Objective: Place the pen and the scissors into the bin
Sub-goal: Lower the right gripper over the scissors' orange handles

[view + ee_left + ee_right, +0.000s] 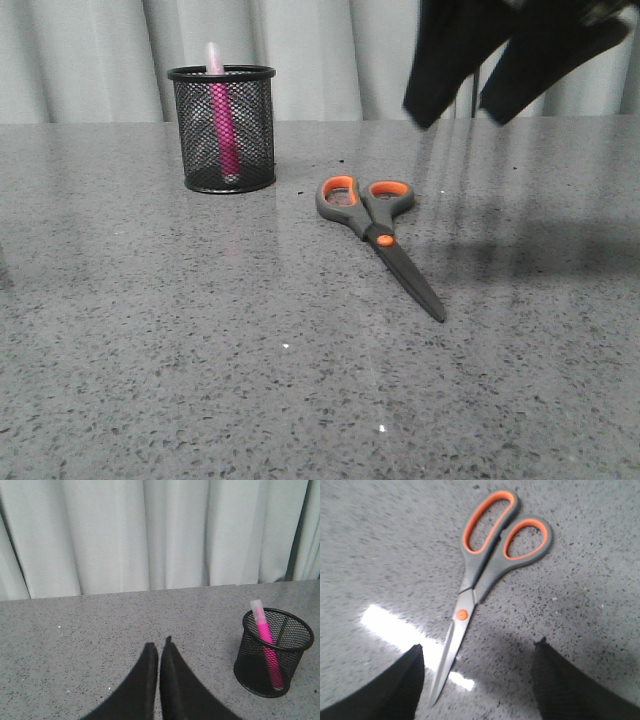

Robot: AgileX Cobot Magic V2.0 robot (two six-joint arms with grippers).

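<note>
Right end effector (477,662), blurred and seemingly raised, spread wide, empty above scissors (487,565).

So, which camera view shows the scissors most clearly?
The right wrist view: the scissors fill the frame, closed, flat on the table, both orange-lined loops and the pivot dot sharp. The front view shows the scissors whole but smaller, to the right of the bin. The left wrist view does not show them.

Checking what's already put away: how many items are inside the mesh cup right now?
1: the pen stands in the bin. The scissors lie on the table beside it. The mesh shows nothing else inside.
</note>
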